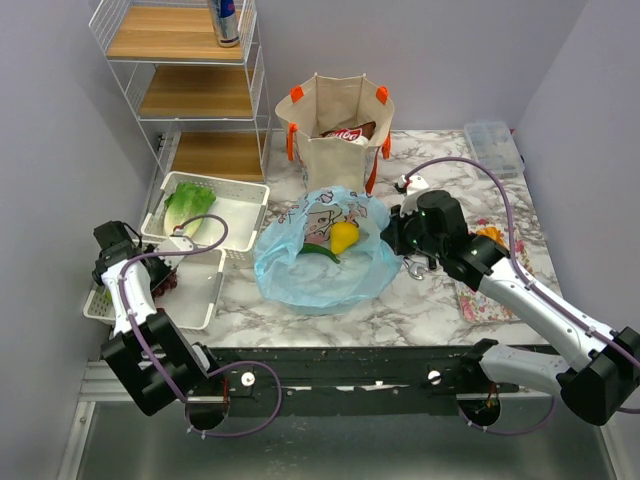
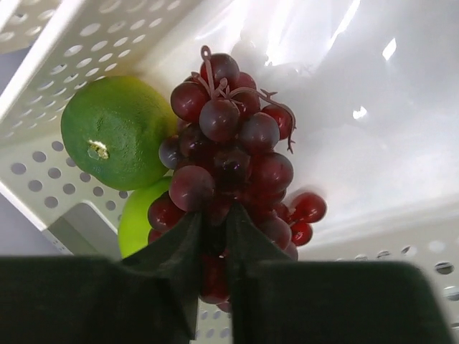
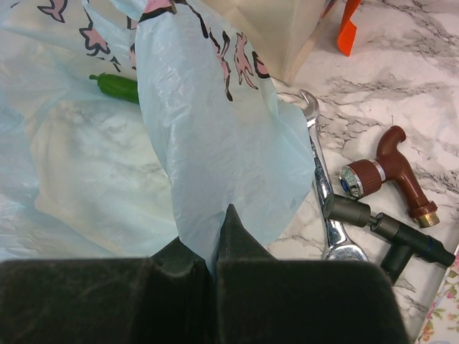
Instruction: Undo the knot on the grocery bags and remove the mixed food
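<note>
A light-blue plastic bag (image 1: 320,262) lies open mid-table with a yellow fruit (image 1: 344,236) and a green chili pepper (image 1: 322,253) inside. My right gripper (image 1: 392,232) is shut on the bag's right edge, the film (image 3: 215,143) pinched between its fingers (image 3: 204,222). Behind it stands the beige tote (image 1: 335,125) with orange handles and a red snack packet (image 1: 346,132) inside. My left gripper (image 2: 214,213) reaches into a white basket (image 1: 205,300) at the left, its jaws just opening at dark grapes (image 2: 229,158). A green lime (image 2: 115,132) and a lighter green fruit (image 2: 135,218) lie beside them.
Lettuce (image 1: 188,205) rests in a second white basket (image 1: 252,192). A drink can (image 1: 226,20) stands on the wire shelf (image 1: 180,70) at the back left. A wrench (image 3: 323,186), a brown-handled tool (image 3: 393,163) and a dark socket tool (image 3: 380,229) lie right of the bag. A floral cloth (image 1: 488,300) is near the right edge.
</note>
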Controlling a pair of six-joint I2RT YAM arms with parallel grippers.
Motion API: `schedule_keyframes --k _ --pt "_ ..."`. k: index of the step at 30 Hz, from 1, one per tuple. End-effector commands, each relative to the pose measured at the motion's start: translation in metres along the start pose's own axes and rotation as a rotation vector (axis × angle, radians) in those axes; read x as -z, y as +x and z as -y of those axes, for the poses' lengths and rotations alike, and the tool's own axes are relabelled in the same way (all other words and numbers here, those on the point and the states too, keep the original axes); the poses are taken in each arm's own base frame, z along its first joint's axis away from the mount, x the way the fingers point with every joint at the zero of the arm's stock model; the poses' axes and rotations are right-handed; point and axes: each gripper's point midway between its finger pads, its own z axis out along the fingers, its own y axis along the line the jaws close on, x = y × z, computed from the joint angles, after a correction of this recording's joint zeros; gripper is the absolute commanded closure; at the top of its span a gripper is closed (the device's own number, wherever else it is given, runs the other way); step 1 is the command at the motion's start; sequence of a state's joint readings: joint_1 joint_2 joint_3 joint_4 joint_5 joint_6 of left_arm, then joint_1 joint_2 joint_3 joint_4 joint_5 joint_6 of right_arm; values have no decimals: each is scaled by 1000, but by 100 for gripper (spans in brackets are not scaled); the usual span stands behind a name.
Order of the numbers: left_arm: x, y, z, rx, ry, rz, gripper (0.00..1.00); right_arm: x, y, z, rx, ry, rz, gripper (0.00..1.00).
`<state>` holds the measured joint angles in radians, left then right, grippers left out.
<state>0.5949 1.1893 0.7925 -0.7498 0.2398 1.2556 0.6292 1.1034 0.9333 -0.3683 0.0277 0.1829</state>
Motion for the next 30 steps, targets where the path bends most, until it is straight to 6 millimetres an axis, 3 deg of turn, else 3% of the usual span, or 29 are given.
schedule_keyframes --k 1,4,9,12,14,16,18,21,26,28,30 --pt "-4 14 2 -141 46 -63 73 1 -12 -3 14 -3 23 99" --pt "-4 18 6 -136 67 -77 48 1 -12 -1 14 1 23 99" --pt "14 -1 7 -112 81 -11 29 1 -13 -3 14 -3 25 99" --pt "41 -29 5 -58 89 92 20 1 -15 -4 13 -9 26 99" --pt "66 -56 3 -35 89 181 17 1 -15 -7 13 -22 24 99" --pt "90 -85 7 -31 93 277 4 0 -15 -8 15 -30 21 99" --pt "114 -120 16 -46 97 391 1 1 -15 -17 32 -86 14 99" --pt "150 -176 43 -106 126 568 1 0 -14 -23 36 -120 10 99" --pt "218 -255 111 -286 235 958 1 4 -8 -30 43 -167 -1 99" --pt "228 -275 141 -394 288 1034 3 4 -4 -31 38 -173 -8 99" --pt "223 -291 172 -504 331 1048 6 4 0 -31 29 -174 -12 99"
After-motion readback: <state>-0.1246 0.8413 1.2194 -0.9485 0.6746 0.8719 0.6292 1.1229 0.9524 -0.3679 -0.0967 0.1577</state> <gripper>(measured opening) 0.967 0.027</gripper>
